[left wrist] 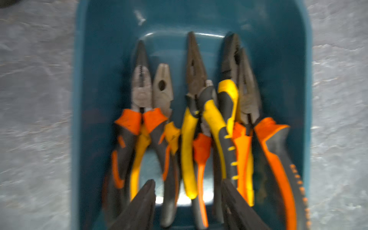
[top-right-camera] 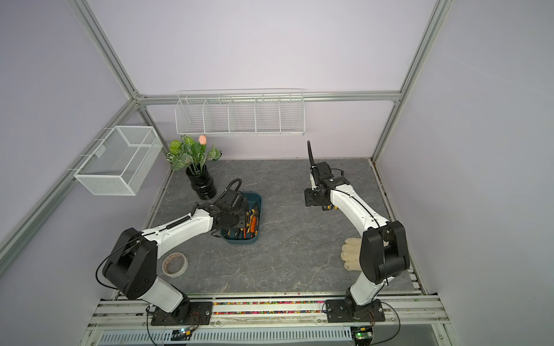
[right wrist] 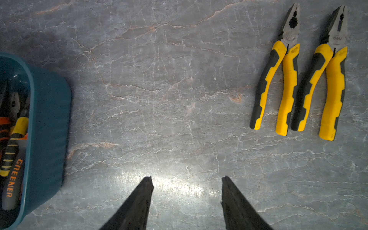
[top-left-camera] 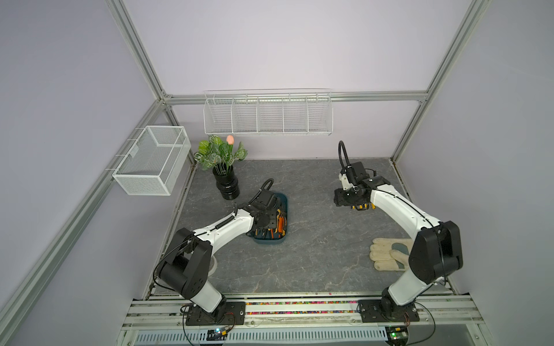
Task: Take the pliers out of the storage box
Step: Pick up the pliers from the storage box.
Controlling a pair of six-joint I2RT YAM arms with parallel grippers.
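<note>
grey tabletop (top-left-camera: 314, 254), storage box (left wrist: 95, 79) with perhaps six pliers (left wrist: 187, 149)

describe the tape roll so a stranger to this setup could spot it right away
On the grey marbled table, look at the near left corner, beside the left arm's black elbow. The tape roll lies flat there: a pale ring with a brownish core, unlike the tall black vase farther back.

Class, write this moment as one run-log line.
left gripper: open over storage box | right gripper: open, empty, over table | two yellow-handled pliers: on table | other pliers: in box
</note>
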